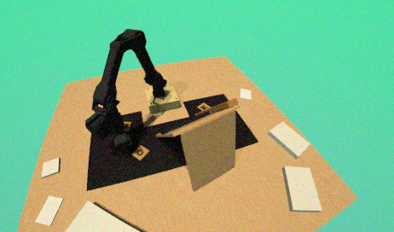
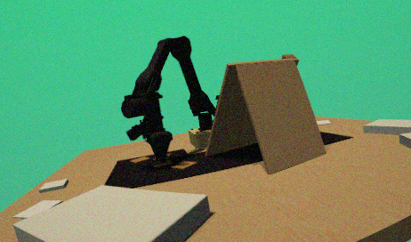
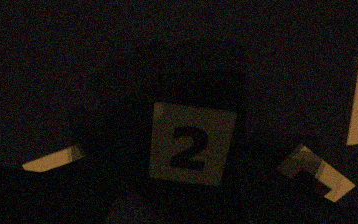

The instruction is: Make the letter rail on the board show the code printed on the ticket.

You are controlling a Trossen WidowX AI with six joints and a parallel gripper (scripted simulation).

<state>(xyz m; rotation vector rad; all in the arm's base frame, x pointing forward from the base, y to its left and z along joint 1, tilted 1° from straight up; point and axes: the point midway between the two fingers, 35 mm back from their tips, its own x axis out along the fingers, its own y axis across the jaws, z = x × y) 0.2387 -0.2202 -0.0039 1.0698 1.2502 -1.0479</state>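
My gripper [image 1: 124,144] [image 2: 161,163] is open and low over the black mat [image 1: 107,172] [image 2: 120,175], with nothing held. Under it lies the 2 tile [image 3: 192,145], face up and in shadow in the wrist view; the arm hides it in the top view. The Q tile [image 1: 141,152] [image 2: 184,165] lies beside the gripper. Another tile [image 1: 127,124] lies near the arm, mostly hidden. The K tile [image 1: 204,107] lies behind the leaning board [image 1: 211,149] [image 2: 285,116]. The board's front, its rail's contents and the ticket are hidden from the top and exterior views.
The arm stands on a pale yellow base [image 1: 165,104] [image 2: 198,139] near the board's left side. A large white block [image 1: 100,219] [image 2: 111,211] lies at the front left. More white slabs [image 1: 303,188] [image 1: 289,138] lie right, and small ones [image 1: 50,167] [image 1: 49,210] left.
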